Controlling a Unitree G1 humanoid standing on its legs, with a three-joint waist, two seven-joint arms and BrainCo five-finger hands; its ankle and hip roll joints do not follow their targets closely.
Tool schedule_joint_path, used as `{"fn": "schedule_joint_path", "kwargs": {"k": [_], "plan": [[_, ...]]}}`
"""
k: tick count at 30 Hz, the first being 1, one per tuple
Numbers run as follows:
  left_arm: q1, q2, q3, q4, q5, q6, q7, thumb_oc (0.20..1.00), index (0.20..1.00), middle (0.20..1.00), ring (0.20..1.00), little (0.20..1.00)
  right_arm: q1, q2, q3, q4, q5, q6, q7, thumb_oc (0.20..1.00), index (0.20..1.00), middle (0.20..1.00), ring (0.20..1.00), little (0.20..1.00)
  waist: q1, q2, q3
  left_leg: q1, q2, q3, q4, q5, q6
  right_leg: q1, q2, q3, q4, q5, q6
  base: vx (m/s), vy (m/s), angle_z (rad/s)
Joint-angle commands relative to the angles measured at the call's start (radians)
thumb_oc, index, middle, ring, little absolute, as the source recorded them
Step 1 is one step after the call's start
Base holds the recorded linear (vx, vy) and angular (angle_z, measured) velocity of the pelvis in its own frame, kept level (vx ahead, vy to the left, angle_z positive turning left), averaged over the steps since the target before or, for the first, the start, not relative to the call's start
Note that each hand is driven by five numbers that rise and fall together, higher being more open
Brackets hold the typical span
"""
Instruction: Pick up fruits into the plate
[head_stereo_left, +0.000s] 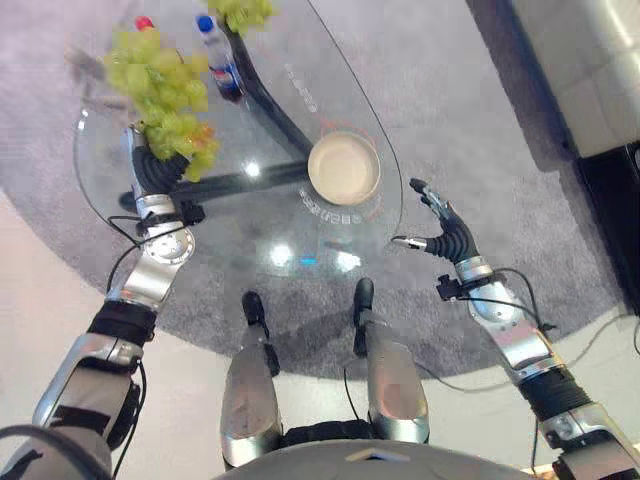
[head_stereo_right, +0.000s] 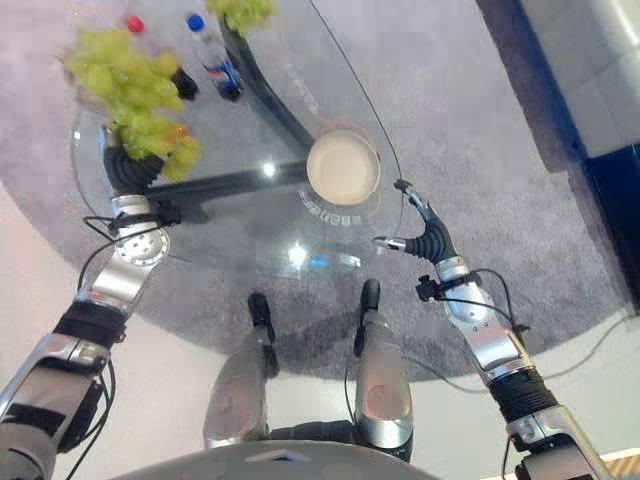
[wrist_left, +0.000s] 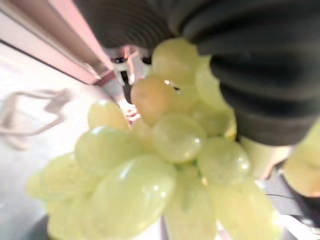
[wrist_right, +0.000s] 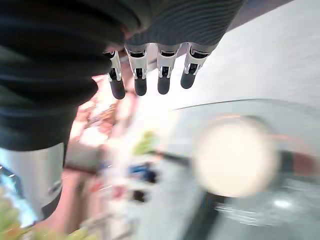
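My left hand (head_stereo_left: 158, 168) is raised over the left part of the glass table (head_stereo_left: 250, 230), with a big bunch of green grapes (head_stereo_left: 160, 85) on top of it. In the left wrist view the grapes (wrist_left: 160, 165) sit right against the hand's dark cover and hide the fingers. A round cream plate (head_stereo_left: 343, 168) stands empty near the table's right edge. My right hand (head_stereo_left: 440, 225) hovers open just off that edge, right of the plate, holding nothing. Its straight fingers (wrist_right: 140, 80) point towards the plate (wrist_right: 235, 157).
A second bunch of green grapes (head_stereo_left: 243, 12) lies at the table's far side. A blue-capped bottle (head_stereo_left: 218, 60) and a red-capped bottle (head_stereo_left: 144, 22) stand near it. The table's dark curved base (head_stereo_left: 270, 110) shows through the glass. Grey carpet (head_stereo_left: 480, 120) surrounds the table.
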Motion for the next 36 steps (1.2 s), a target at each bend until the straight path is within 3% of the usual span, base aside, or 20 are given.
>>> {"fn": "schedule_joint_path", "kwargs": {"k": [1, 10, 19, 28, 36], "plan": [[0.014, -0.035, 0.003, 0.017, 0.095, -0.050, -0.041, 0.200, 0.200, 0.200, 0.200, 0.200, -0.025, -0.020, 0.018, -0.014, 0.065, 0.039, 0.145, 1.000, 1.000, 1.000, 1.000, 1.000, 0.012, 0.004, -0.226, -0.025, -0.047, 0.019, 0.051, -0.125, 0.008, 0.051, 0.004, -0.057, -0.022, -0.073, 0.018, 0.10, -0.055, -0.04], [0.093, -0.107, -0.073, 0.048, 0.164, -0.054, -0.141, 0.200, 0.200, 0.200, 0.200, 0.200, -0.179, 0.064, 0.134, -0.048, 0.158, 0.233, 0.270, 1.000, 1.000, 1.000, 1.000, 1.000, 0.057, 0.003, -0.372, 0.101, -0.011, 0.020, 0.019, -0.130, 0.002, 0.188, -0.011, -0.092, -0.067, -0.067, 0.021, 0.11, -0.043, 0.01], [0.133, -0.152, -0.144, 0.024, 0.232, -0.084, -0.141, 0.200, 0.200, 0.200, 0.200, 0.200, -0.243, 0.167, 0.241, -0.115, 0.311, 0.394, 0.271, 1.000, 1.000, 1.000, 1.000, 1.000, 0.067, 0.008, -0.415, 0.178, 0.007, 0.043, -0.020, -0.137, -0.002, 0.253, -0.006, -0.097, -0.109, -0.061, 0.026, 0.02, -0.014, -0.03], [0.141, -0.177, -0.170, -0.016, 0.278, -0.117, -0.057, 0.200, 0.200, 0.200, 0.200, 0.200, -0.254, 0.237, 0.300, -0.177, 0.397, 0.454, 0.193, 1.000, 1.000, 1.000, 1.000, 1.000, 0.063, 0.007, -0.424, 0.200, 0.018, 0.064, -0.038, -0.134, -0.002, 0.262, -0.011, -0.093, -0.127, -0.049, 0.034, 0.00, 0.000, 0.00], [0.137, -0.159, -0.176, -0.054, 0.335, -0.145, -0.016, 0.200, 0.200, 0.200, 0.200, 0.200, -0.258, 0.249, 0.303, -0.220, 0.430, 0.456, 0.144, 1.000, 1.000, 1.000, 1.000, 1.000, 0.063, 0.010, -0.425, 0.202, 0.017, 0.069, -0.049, -0.132, -0.004, 0.257, -0.018, -0.096, -0.142, -0.032, 0.045, 0.00, 0.000, 0.00]]}}
